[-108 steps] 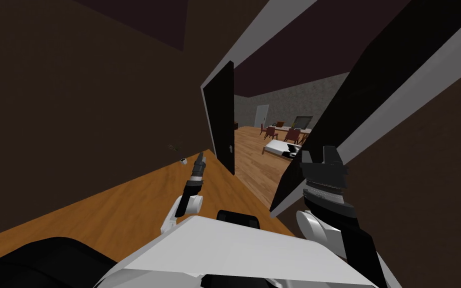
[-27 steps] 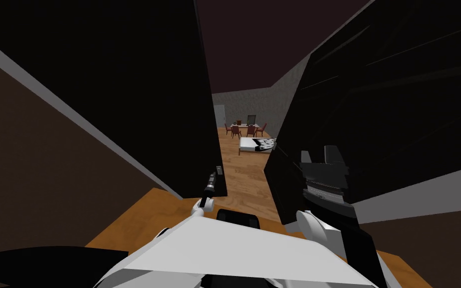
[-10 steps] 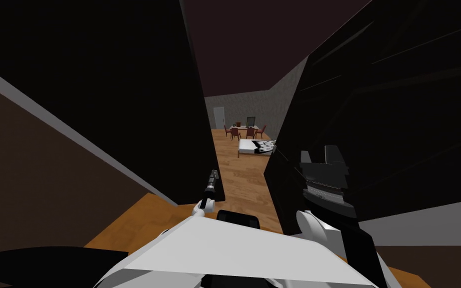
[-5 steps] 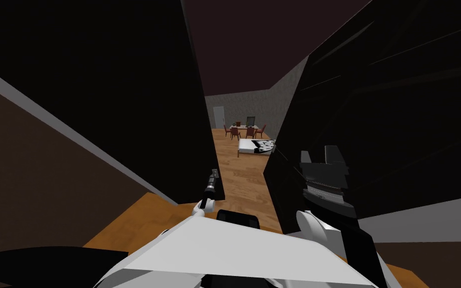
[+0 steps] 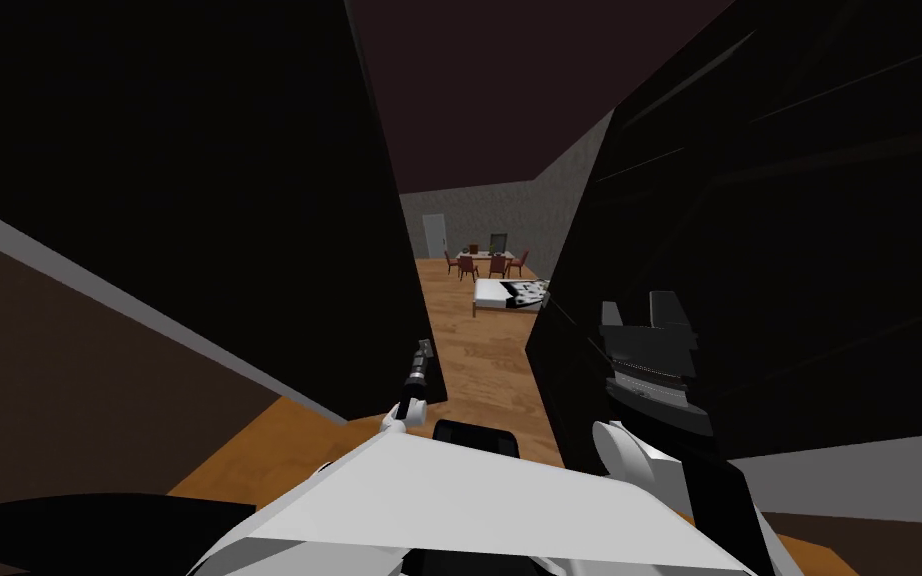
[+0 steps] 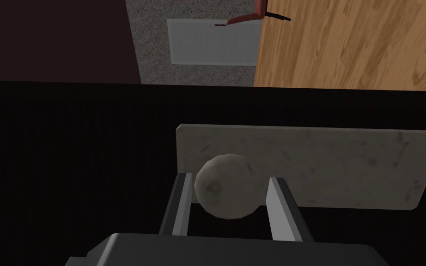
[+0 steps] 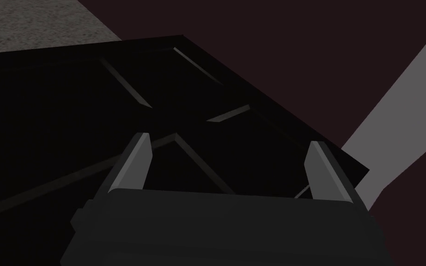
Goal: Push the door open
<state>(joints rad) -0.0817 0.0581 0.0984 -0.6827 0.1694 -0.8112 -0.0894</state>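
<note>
The left gripper [image 6: 230, 178] clamps its thin fingers on the round, mottled grey knob [image 6: 228, 193], set on a pale plate [image 6: 346, 166] at the free edge of the tall black door [image 5: 199, 200] on my left. Gripping there likely gives the best leverage (light wooden floor [image 5: 479, 350] shows through the gap). The right gripper [image 7: 228, 138], jaws wide, faces a black panelled surface [image 7: 69, 115], seemingly idle.

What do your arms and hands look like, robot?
Each has a dark grey box with two thin, flat, light grey fingers like little blades: the left gripper and right gripper. The left arm is slim and black with a silvery band, white at its joint. The right arm is chunky, black with pale ribbed bands, then white and rounded.
</note>
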